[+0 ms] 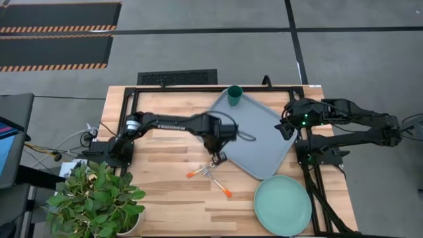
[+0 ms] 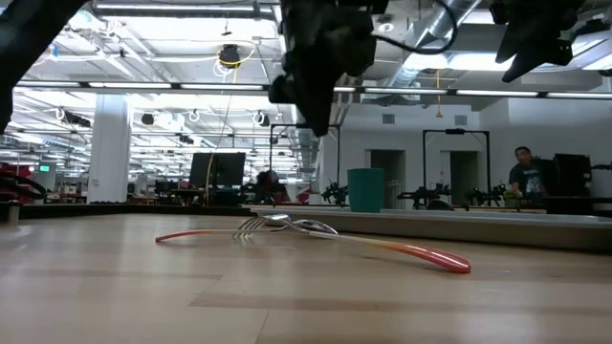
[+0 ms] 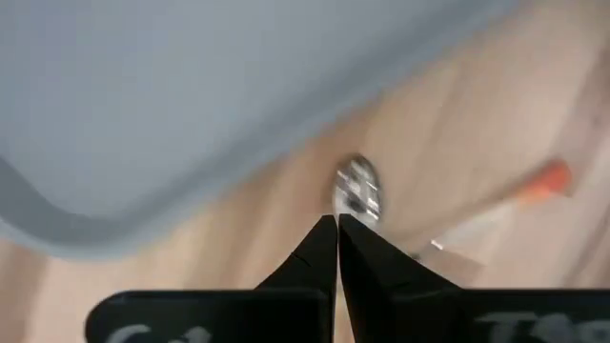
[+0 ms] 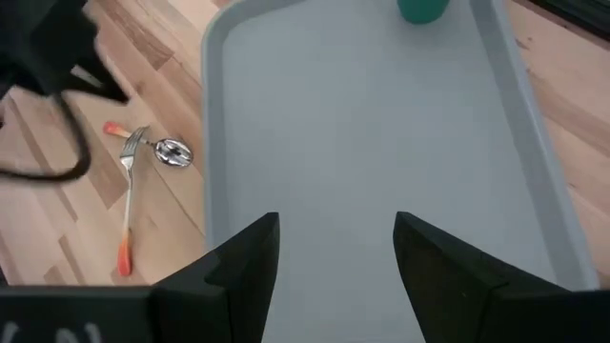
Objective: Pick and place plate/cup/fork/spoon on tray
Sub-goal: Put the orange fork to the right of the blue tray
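Note:
The light blue-grey tray (image 1: 261,135) lies slanted on the wooden table, and the dark green cup (image 1: 234,94) stands in its far corner. The mint-green plate (image 1: 283,205) rests on the table near the right front. The spoon (image 1: 210,165) and the fork (image 1: 217,182) lie crossed on the wood beside the tray's left rim, the spoon's bowl (image 3: 357,188) nearest the tray. My left gripper (image 3: 336,227) hangs shut, pointing down, well above that bowl, clear of it in the low view (image 2: 320,124). My right gripper (image 4: 335,238) stands open above the tray's right side.
A potted plant (image 1: 96,198) stands at the table's near left corner. A black frame (image 1: 198,88) runs along the far edge. Bare wood lies between the cutlery and the plant. A person (image 2: 521,174) stands far off in the room behind.

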Tool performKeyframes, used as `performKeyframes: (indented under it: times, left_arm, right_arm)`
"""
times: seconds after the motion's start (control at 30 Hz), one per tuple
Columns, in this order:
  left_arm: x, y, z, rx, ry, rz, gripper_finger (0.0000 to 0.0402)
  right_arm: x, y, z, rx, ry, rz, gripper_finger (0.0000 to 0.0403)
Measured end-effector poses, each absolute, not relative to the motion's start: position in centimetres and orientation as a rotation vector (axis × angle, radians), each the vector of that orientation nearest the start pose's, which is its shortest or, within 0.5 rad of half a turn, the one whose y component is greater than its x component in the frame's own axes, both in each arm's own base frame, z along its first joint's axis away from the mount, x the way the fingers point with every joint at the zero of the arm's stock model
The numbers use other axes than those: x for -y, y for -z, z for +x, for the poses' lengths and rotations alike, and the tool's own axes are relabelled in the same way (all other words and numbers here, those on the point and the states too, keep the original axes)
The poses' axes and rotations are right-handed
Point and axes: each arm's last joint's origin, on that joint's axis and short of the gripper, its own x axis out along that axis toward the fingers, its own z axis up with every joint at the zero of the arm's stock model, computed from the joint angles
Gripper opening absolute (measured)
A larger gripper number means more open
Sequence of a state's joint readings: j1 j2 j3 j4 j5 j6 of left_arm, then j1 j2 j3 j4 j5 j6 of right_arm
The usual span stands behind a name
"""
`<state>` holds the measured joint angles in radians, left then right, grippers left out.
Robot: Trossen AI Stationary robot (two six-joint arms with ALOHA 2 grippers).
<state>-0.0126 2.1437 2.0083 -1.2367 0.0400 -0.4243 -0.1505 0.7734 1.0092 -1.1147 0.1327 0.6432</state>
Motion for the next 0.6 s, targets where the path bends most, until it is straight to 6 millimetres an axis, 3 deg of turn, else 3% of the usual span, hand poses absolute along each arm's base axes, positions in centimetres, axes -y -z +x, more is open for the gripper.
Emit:
performKeyframes:
  times: [0.27, 0.6]
  left_arm:
    - [6.3, -25.6, 42.0, -1.356, -0.505, -0.383, 0.0022]
    - [11.9, -25.6, 40.4, -1.205, -0.811, -0.598, 0.0158]
  right_arm:
    - [2.1, -32.9, 11.5, -0.766, 0.536, 0.609, 0.0232]
    - [2.2, -32.8, 11.9, -0.781, 0.541, 0.608, 0.0232]
